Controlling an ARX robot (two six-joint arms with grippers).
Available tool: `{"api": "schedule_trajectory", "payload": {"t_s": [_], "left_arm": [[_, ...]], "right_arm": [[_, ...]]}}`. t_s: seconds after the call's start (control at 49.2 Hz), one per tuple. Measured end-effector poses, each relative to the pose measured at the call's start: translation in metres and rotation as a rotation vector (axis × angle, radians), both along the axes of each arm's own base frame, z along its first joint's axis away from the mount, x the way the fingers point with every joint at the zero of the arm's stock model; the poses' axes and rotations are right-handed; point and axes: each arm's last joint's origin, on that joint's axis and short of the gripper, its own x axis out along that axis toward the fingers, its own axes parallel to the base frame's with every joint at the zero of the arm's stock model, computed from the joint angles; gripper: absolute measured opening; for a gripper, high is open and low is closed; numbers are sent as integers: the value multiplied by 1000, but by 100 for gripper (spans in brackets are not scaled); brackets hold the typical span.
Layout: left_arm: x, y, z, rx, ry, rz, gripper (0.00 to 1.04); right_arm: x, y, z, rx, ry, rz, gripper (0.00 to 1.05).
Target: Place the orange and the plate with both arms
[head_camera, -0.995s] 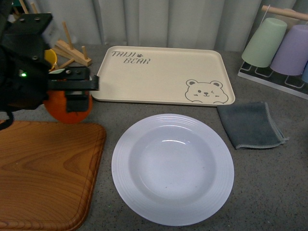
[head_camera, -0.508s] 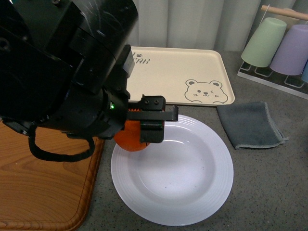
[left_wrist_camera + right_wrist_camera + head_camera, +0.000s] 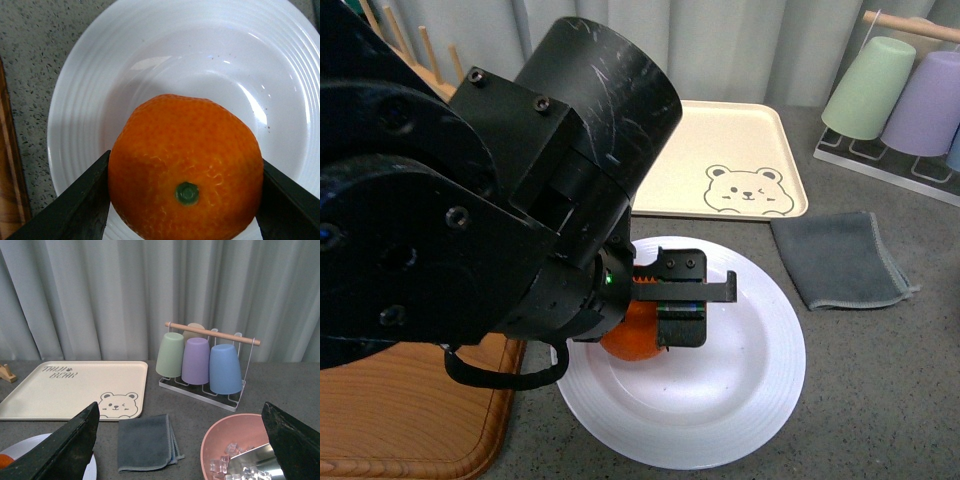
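Note:
My left gripper (image 3: 670, 305) is shut on the orange (image 3: 632, 332), a round orange fruit with a green stem dot, and holds it over the left part of the white ridged plate (image 3: 760, 400). In the left wrist view the orange (image 3: 185, 165) sits between both black fingers (image 3: 80, 205), just above the plate's well (image 3: 200, 70). My right gripper (image 3: 180, 440) is open and empty, off to the right; it is out of the front view. A bit of the plate's rim (image 3: 30, 442) and of the orange (image 3: 4, 460) show in its view.
A cream bear tray (image 3: 730, 170) lies behind the plate. A grey cloth (image 3: 840, 260) lies to its right. A wooden board (image 3: 410, 420) lies to its left. A rack of cups (image 3: 910, 100) stands at the back right. A pink bowl with ice (image 3: 240, 450) is near my right gripper.
My left arm has carried the orange rightwards from beside the board to over the plate and lowered it toward the plate's well. The plate has not moved.

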Motion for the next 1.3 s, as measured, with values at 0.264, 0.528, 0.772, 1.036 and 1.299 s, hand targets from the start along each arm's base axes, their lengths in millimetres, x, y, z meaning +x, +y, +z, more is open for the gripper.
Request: {"api": "schedule_trajectory", "payload": {"t_s": [0.264, 0.528, 0.772, 1.036, 1.299], "left_arm": [[-1, -4, -8, 7, 14, -2, 70], [-1, -4, -7, 9, 5, 0, 79], [0, -4, -7, 6, 4, 5, 98], [17, 21, 22, -18, -84, 98, 98], [18, 87, 55, 4, -202, 278, 98]], "right_arm": [[0, 0, 0, 0, 0, 0, 96], [0, 0, 0, 0, 0, 0, 96], [0, 0, 0, 0, 0, 0, 96], [0, 0, 0, 0, 0, 0, 96], [0, 0, 0, 0, 0, 0, 96]]}}
